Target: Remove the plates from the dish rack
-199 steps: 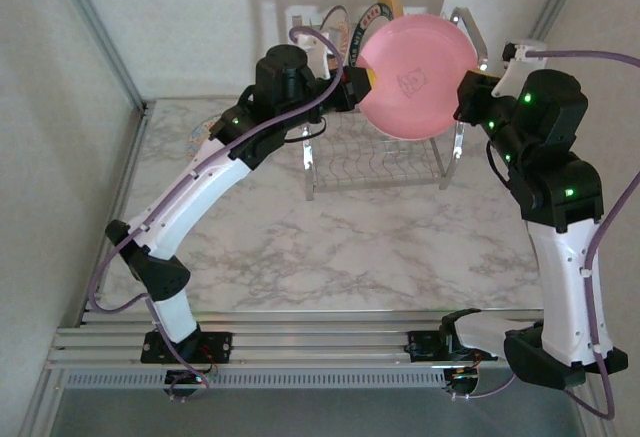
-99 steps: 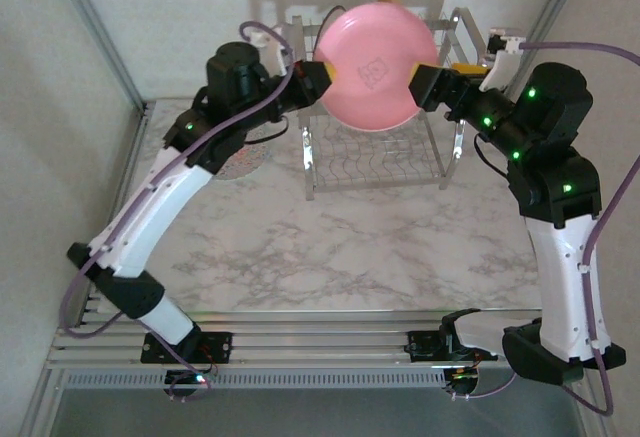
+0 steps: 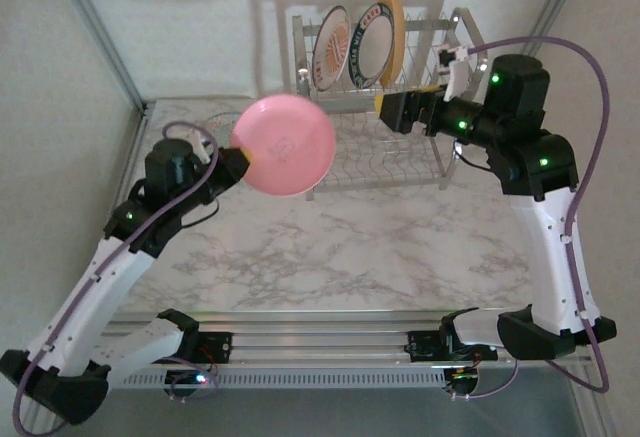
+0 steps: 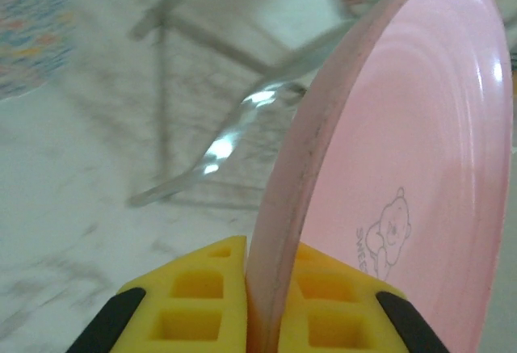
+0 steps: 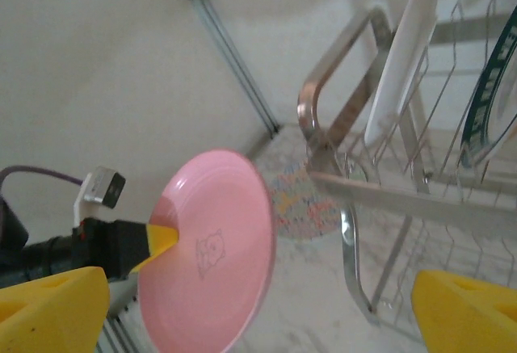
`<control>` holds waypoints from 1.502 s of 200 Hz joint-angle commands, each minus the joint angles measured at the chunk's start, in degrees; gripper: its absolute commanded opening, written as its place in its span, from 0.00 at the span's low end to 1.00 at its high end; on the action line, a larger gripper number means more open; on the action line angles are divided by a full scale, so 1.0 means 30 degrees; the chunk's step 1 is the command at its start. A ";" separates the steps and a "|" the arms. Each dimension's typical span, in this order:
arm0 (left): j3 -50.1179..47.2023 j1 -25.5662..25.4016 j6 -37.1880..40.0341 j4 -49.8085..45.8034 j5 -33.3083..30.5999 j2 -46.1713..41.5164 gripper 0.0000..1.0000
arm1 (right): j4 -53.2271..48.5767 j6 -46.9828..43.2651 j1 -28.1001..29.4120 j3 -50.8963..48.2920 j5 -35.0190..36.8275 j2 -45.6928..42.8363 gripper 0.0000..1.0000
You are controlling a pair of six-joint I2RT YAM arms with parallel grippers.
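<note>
At the 12 o'clock edge of the table [image 3: 380,247], the dish rack [image 3: 464,37] carries three upright plates on its upper tier: orange-sunburst plate [image 3: 329,49], green-rimmed plate [image 3: 362,42] and yellow plate [image 3: 393,19]. The left gripper [image 3: 243,162] is clamped on the rim of the pink plate [image 3: 288,145], held on edge at the rack's 8 o'clock. The right gripper [image 3: 388,109], jaws spread wide and empty, points toward 9 o'clock across the rack front.

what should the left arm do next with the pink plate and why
Probably lower it toward the floral plate on the table: the left gripper holds the pink plate clear of the rack, and the right gripper is open, apart from it.
</note>
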 commanded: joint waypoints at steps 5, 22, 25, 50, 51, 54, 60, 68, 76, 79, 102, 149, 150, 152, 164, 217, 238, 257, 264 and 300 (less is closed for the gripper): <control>-0.2882 0.1201 -0.1760 -0.0381 -0.1284 -0.1187 0.00 | -0.2672 -0.2787 0.1663 -0.0365 0.1567 -0.0381 0.96; -0.4608 0.1590 -0.2340 -0.0801 -0.2427 -0.1824 0.00 | -0.2749 -0.3205 0.2578 -0.1128 0.2484 -0.0646 0.96; -0.4929 0.1690 -0.2481 -0.0803 -0.2556 -0.1952 0.00 | -0.2637 -0.3208 0.2701 -0.1303 0.2589 -0.0745 0.95; -0.8053 0.2402 -0.3567 0.0306 -0.2520 -0.2659 0.00 | -0.1498 -0.3063 0.3128 -0.2725 0.2445 -0.1424 0.96; -0.8167 0.2415 -0.3616 0.0352 -0.2528 -0.2660 0.00 | -0.1478 -0.3062 0.3118 -0.2761 0.2428 -0.1435 0.96; -0.8538 0.2448 -0.3728 0.0517 -0.2528 -0.2646 0.00 | -0.1383 -0.3051 0.3150 -0.2873 0.2373 -0.1466 0.96; -0.9326 0.2539 -0.4005 0.1011 -0.2465 -0.2617 0.00 | -0.1257 -0.3057 0.3214 -0.3051 0.2242 -0.1502 0.96; -1.0381 0.2652 -0.4373 0.1788 -0.2294 -0.2552 0.00 | -0.1238 -0.3128 0.3291 -0.3176 0.2109 -0.1504 0.96; -1.1413 0.2774 -0.4837 0.2799 -0.2110 -0.2464 0.00 | -0.1275 -0.3229 0.3354 -0.3178 0.2007 -0.1435 0.96; -1.1793 0.2837 -0.5031 0.3192 -0.2025 -0.2435 0.00 | -0.1284 -0.3262 0.3370 -0.3178 0.1962 -0.1429 0.96; -1.3905 0.3204 -0.6213 0.5977 -0.1744 -0.2017 0.00 | -0.1248 -0.3565 0.3518 -0.3121 0.1347 -0.1261 0.96; -1.5120 0.3420 -0.6064 0.8525 -0.1555 -0.0042 0.00 | -0.0729 -0.3598 0.3765 -0.4015 -0.2071 -0.1035 0.96; -1.5143 0.3422 -0.6051 0.8563 -0.1533 -0.0019 0.00 | -0.0712 -0.3594 0.3773 -0.4036 -0.2086 -0.1035 0.96; -1.5175 0.3409 -0.6026 0.8628 -0.1480 0.0072 0.00 | -0.0656 -0.3590 0.3838 -0.4088 -0.2111 -0.1065 0.96; -1.5246 0.3423 -0.5833 0.9048 -0.1394 0.0552 0.00 | -0.0450 -0.3618 0.4029 -0.4438 -0.2084 -0.1107 0.96; -1.4939 0.3446 -0.4780 0.9931 -0.1393 0.2436 0.00 | 0.0121 -0.3531 0.4367 -0.5225 -0.1660 -0.1007 0.96; -1.4800 0.3450 -0.4328 1.0120 -0.1250 0.3249 0.00 | 0.0376 -0.3385 0.4426 -0.5395 -0.1473 -0.1008 0.95; -1.4679 0.3439 -0.4136 1.0250 -0.1066 0.3840 0.00 | 0.0491 -0.3327 0.4536 -0.5461 -0.1401 -0.1023 0.95; -1.4642 0.3453 -0.4082 1.0199 -0.1064 0.3940 0.00 | 0.0533 -0.3325 0.4552 -0.5491 -0.1375 -0.1035 0.95; -1.4233 0.3452 -0.3698 0.9235 -0.1611 0.4027 0.21 | 0.0729 -0.3297 0.4661 -0.5609 -0.0923 -0.1039 0.95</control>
